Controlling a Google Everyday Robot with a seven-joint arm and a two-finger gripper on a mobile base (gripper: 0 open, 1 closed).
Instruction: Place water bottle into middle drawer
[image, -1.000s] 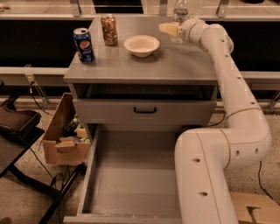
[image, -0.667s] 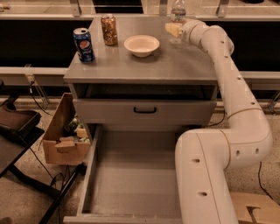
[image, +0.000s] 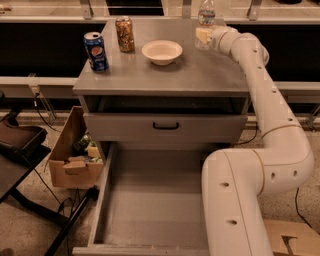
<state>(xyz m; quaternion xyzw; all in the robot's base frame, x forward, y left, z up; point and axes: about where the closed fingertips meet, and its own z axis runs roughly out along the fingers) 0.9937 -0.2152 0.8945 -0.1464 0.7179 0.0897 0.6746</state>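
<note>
The water bottle (image: 206, 12) is clear with a pale label band and stands upright at the back right of the cabinet top (image: 165, 75). My gripper (image: 203, 35) is at the bottle's lower body and hides that part. The white arm (image: 270, 100) reaches up from the lower right. The middle drawer (image: 150, 215) is pulled fully open at the bottom of the view, a wide grey box with a bare flat floor.
A blue Pepsi can (image: 96, 51), a gold-brown can (image: 125, 34) and a white bowl (image: 162, 52) stand on the cabinet top. A shallower drawer front with a black handle (image: 165, 126) sits above the open drawer. A cardboard box (image: 75, 155) stands at the left.
My gripper has moved slightly right, closer against the bottle. The bottle, cans and bowl have not moved.
</note>
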